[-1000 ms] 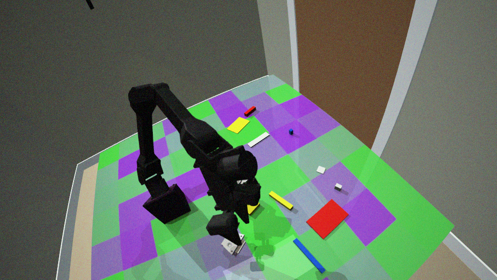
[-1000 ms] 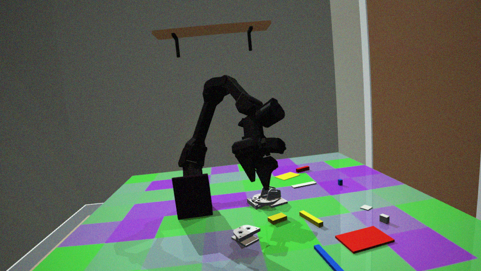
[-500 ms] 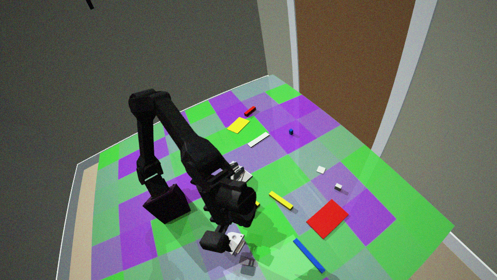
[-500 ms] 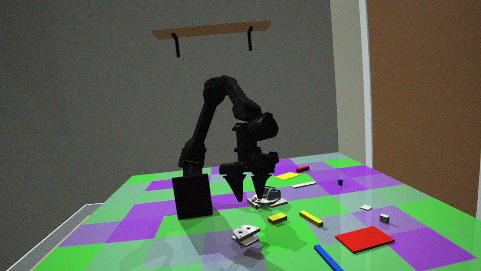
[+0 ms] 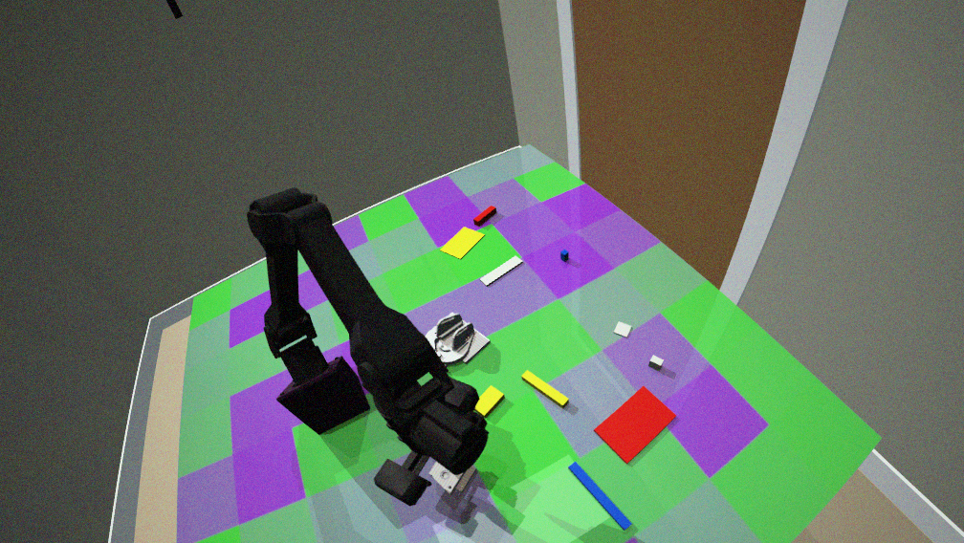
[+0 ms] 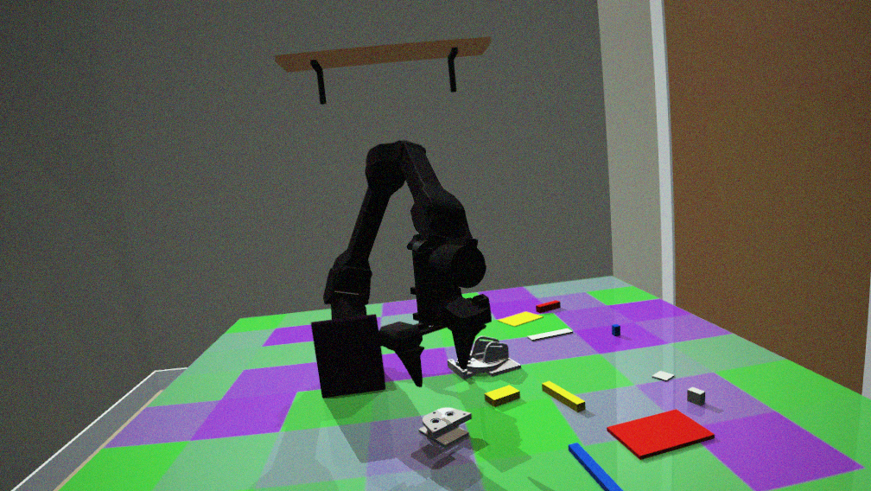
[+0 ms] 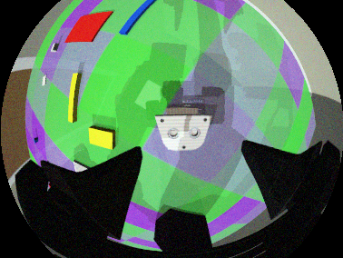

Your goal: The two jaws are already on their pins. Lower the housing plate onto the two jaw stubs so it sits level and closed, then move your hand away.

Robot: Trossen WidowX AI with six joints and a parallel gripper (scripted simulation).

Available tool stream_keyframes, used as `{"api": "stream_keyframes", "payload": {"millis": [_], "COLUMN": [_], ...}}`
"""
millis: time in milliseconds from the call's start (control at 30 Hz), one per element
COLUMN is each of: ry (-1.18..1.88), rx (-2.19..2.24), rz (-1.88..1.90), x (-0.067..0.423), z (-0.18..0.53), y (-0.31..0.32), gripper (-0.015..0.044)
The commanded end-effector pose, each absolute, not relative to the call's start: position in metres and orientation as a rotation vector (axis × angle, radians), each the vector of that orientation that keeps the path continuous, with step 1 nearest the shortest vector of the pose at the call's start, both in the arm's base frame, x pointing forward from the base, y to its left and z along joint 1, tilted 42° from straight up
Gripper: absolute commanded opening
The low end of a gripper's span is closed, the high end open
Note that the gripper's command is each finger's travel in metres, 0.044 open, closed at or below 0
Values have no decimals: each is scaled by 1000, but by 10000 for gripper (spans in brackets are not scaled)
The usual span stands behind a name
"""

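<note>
Right now my claw (image 5: 434,448) (image 6: 441,376) (image 7: 194,150) stands wide, with nothing between its fingers, and points down over the counter (image 5: 796,438) (image 6: 810,396) (image 7: 104,82). Through the wrist camera I see the plate (image 5: 448,478) (image 6: 447,418) (image 7: 183,132) just toward twelve o'clock from the gap between the fingertips, its two round holes facing me. In the exterior view it sits at six o'clock from the claw, its top face tilted, apart from both fingers. From above, the jaw assembly (image 5: 455,338) (image 6: 487,360) is at twelve o'clock from the plate and well apart from it, so the plate is off the jaws. Also from above, I have the yellow block (image 5: 490,401) (image 6: 502,395) (image 7: 102,137) at one o'clock from the plate and the blue bar (image 5: 600,495) (image 6: 594,466) (image 7: 136,17) near three
</note>
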State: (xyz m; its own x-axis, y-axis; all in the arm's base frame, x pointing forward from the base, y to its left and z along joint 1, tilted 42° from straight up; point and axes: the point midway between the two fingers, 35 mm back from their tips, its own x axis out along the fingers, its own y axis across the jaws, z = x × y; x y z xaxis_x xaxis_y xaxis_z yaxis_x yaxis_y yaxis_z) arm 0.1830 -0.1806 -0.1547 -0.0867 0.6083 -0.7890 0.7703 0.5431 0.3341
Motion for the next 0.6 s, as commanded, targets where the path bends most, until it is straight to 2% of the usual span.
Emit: {"api": "stream_keyframes", "payload": {"millis": [0, 267, 567], "ry": [1789, 1789, 1789], "rx": [1211, 1212, 1212], "rz": [-201, -199, -199], "x": [181, 177, 177], "z": [-157, -184, -185], "y": [-177, -151, -150], "gripper": [440, 440, 440]}}
